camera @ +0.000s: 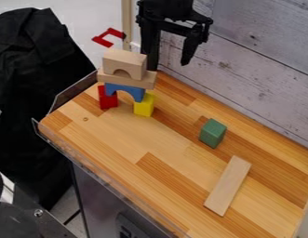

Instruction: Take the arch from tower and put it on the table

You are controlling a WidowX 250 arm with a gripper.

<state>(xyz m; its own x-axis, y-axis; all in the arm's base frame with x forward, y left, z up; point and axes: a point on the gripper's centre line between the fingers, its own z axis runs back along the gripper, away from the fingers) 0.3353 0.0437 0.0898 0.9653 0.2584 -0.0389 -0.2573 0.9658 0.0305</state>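
**Pre-grasp: arch still to be picked, fingers open**

Plain light-wood arch block (124,61) sits on top of the block tower, legs down on a flat light-wood plank (125,79). Under that: blue arch block (127,90), bridging a red block (107,98) and a yellow block (144,105) on the wooden desk (112,135). I read the top arch as the target; the blue one carries load.

Black two-finger gripper (168,67) hangs at the top of the view, beside the tower. Fingers (190,45) are spread, nothing between them. Depth is hard to judge from this angle, but no contact that I can make out.

Step in hand: lining up for the grasp. Next move: centre over the top arch, straddle it, close, lift straight up. Sideways drag would likely take the plank along. Then set it down on bare desk, away from the green block (212,133).
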